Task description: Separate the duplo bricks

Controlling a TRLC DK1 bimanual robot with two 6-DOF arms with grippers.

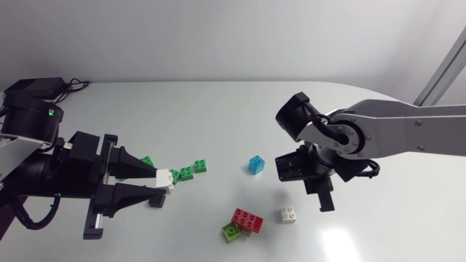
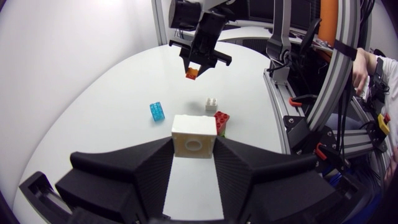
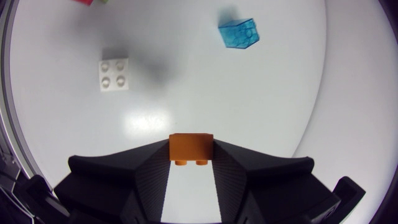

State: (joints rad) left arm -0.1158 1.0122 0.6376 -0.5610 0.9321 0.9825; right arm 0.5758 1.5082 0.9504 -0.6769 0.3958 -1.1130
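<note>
Here the left gripper is clamped on a white square plastic duplo brick, and the right gripper is clamped on a small orange plastic brick. Such bricks are likely light, stiff and smooth, so the flat side walls seem the best hold. The head view hides the orange brick; both wrist views show it.

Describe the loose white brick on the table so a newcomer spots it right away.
Start at the right gripper, hanging over the middle of the table with an orange brick. The white brick lies on the table just beside it, toward the red brick. It is small, square, four studs up, and lies alone, unlike the other white brick clamped in the left gripper.
</note>
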